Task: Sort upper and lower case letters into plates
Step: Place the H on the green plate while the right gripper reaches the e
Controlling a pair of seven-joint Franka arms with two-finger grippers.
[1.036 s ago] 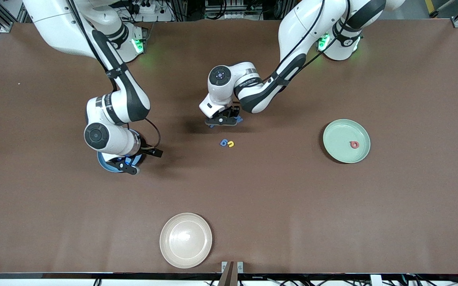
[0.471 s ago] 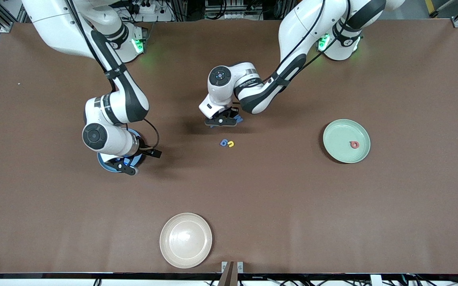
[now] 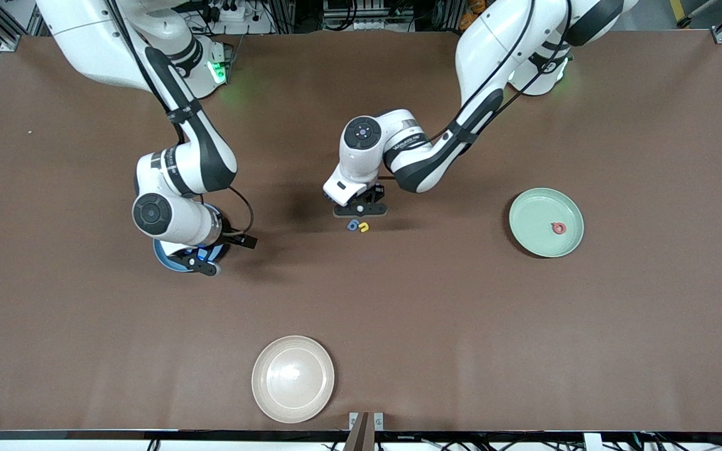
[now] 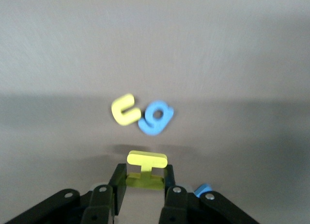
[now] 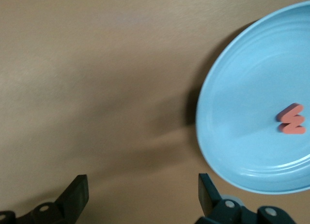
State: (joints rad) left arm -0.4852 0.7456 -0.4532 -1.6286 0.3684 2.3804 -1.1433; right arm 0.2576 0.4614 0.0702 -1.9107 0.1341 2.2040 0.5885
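My left gripper [image 3: 360,210] is shut on a yellow-green capital letter [image 4: 147,167] and holds it just above the table, beside a blue letter [image 3: 353,225] and a yellow letter [image 3: 364,227] that touch each other. Both show in the left wrist view, the yellow one [image 4: 125,109] and the blue one [image 4: 156,119]. My right gripper [image 3: 201,263] is open and empty at the edge of the blue plate [image 3: 162,257], where a red-pink letter [image 5: 292,119] lies. The mint green plate [image 3: 530,216] holds one red letter [image 3: 559,228].
A cream-beige plate [image 3: 292,378] sits near the table's front edge. A bit of another blue letter [image 4: 203,189] shows beside my left gripper's fingers. The brown table lies mostly bare between the plates.
My left gripper has moved toward the front camera with the yellow-green letter, ending beside the blue and yellow letters. The right arm has hardly moved.
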